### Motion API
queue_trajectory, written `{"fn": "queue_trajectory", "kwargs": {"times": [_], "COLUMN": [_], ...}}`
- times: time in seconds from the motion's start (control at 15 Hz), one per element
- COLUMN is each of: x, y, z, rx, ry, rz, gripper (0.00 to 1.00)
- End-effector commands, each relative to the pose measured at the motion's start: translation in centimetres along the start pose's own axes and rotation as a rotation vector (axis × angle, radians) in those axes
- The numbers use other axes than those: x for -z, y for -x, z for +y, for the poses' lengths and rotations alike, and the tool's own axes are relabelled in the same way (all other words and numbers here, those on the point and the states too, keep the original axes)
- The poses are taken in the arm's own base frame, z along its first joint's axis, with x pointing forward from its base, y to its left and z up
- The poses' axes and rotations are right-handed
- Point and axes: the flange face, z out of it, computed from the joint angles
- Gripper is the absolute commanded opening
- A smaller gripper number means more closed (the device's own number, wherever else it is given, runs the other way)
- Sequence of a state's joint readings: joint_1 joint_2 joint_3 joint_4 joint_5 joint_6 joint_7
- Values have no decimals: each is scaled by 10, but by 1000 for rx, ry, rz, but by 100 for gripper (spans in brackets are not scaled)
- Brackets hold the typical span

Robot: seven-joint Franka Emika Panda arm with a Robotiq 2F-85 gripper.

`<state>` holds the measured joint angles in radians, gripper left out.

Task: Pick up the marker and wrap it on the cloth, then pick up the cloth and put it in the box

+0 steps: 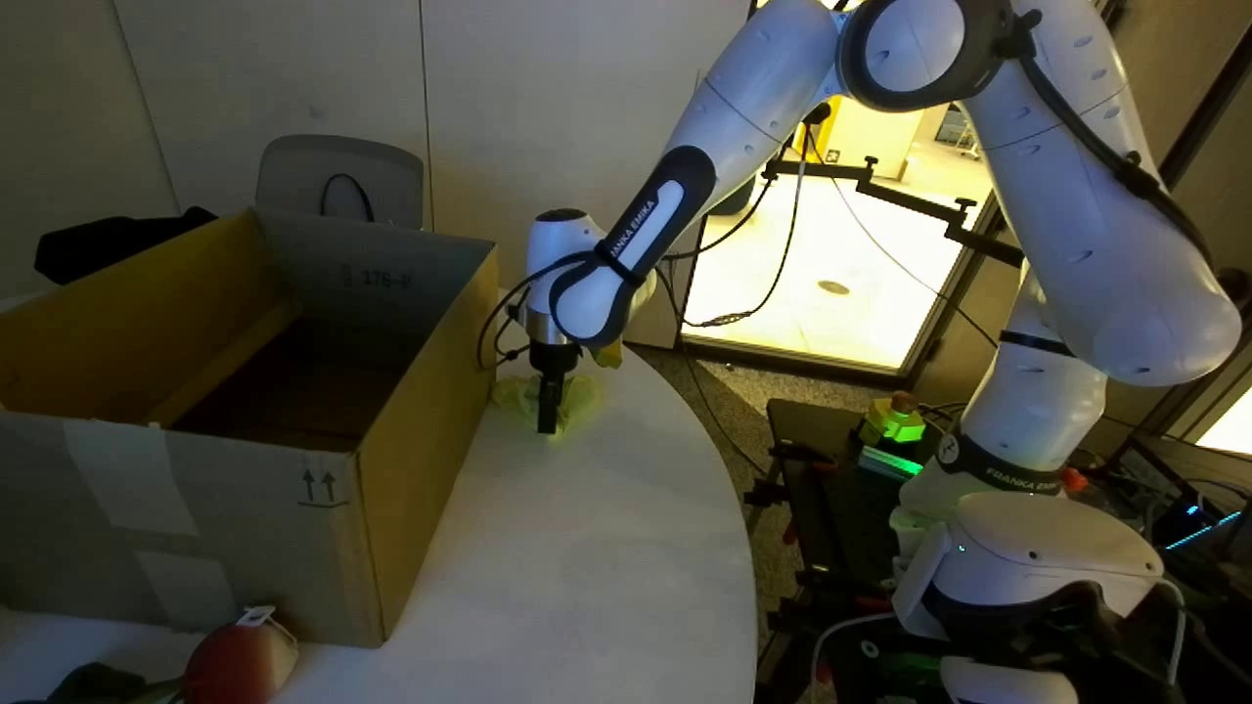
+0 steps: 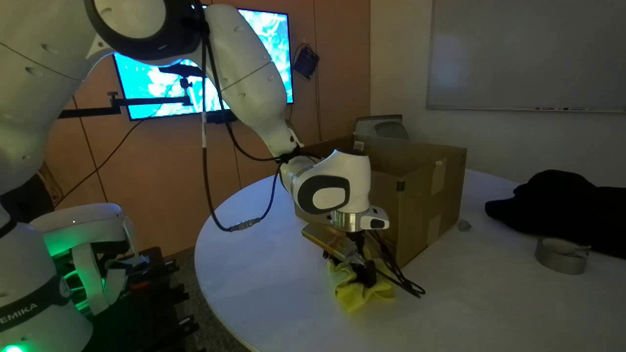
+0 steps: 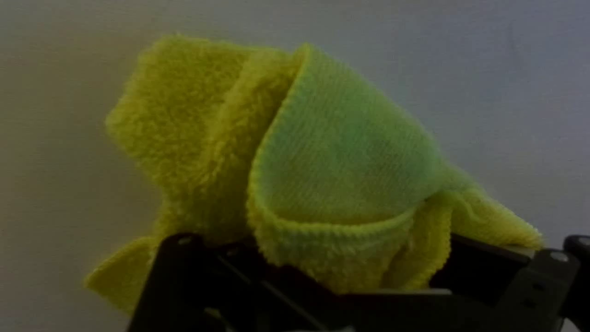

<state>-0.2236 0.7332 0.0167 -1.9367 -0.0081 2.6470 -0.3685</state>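
The yellow cloth (image 1: 584, 399) lies folded and bunched on the white table beside the box, and also shows in an exterior view (image 2: 356, 299). In the wrist view the cloth (image 3: 341, 147) has a greenish flap folded over its fluffy side. My gripper (image 1: 548, 425) points straight down, low at the table, also seen in an exterior view (image 2: 366, 278). In the wrist view the gripper's (image 3: 385, 281) dark fingers close in on a bunched part of the cloth from both sides. The marker is not visible. The large open cardboard box (image 1: 425, 469) stands close beside the gripper, also shown in an exterior view (image 2: 430, 200).
A red and white round object (image 1: 240, 660) lies at the box's near corner. A roll of grey tape (image 2: 560, 255) and a black garment (image 2: 557, 208) lie on the table (image 2: 274, 283). The box's tall wall is close to the wrist. A cable loop hangs beside the gripper.
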Motion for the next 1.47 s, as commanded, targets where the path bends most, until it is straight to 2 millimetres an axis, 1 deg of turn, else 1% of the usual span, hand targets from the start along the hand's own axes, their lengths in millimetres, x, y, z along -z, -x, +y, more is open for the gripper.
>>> {"fn": "queue_trajectory", "kwargs": {"times": [0.0, 0.07, 0.13, 0.4, 0.47, 0.67, 0.93, 1.0, 1.13, 1.33, 1.4], "x": [-8, -4, 0, 20, 25, 48, 92, 106, 132, 167, 179], "y": [-3, -2, -2, 2, 4, 7, 11, 12, 15, 16, 16], "z": [2, 2, 2, 5, 5, 6, 3, 3, 1, 6, 8], "rx": [14, 19, 16, 11, 9, -6, -36, -47, -69, -130, -149], "ry": [0, -8, -15, -33, -32, -25, 6, 10, 25, 46, 49], "rz": [-53, -63, -68, -77, -78, -63, -13, 2, 37, 100, 121], "gripper": [22, 15, 12, 5, 9, 11, 10, 9, 9, 11, 9]}}
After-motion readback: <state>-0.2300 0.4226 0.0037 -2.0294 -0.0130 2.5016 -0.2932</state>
